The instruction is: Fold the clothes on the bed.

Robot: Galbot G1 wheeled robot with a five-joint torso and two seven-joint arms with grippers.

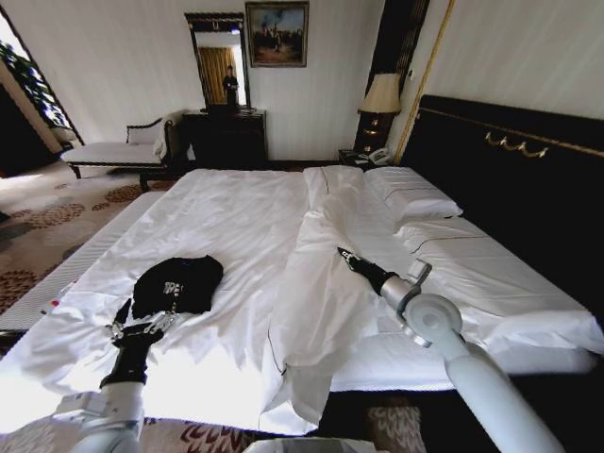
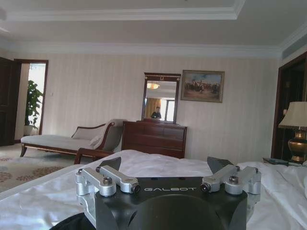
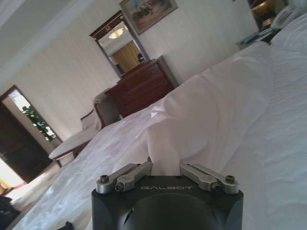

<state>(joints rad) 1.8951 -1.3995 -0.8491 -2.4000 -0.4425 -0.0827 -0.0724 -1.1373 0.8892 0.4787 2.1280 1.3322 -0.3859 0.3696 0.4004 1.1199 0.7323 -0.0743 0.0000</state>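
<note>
Near the bed's (image 1: 236, 217) foot edge, the black T-shirt (image 1: 176, 283) lies bunched on white sheet: soft, light, limp cotton, likely best pinched at a hem or sleeve edge. Left end effector (image 1: 142, 326) sits spread just beside the shirt; right end effector (image 1: 344, 255) is pressed together over the duvet fold (image 1: 321, 283), away from the shirt.
</note>
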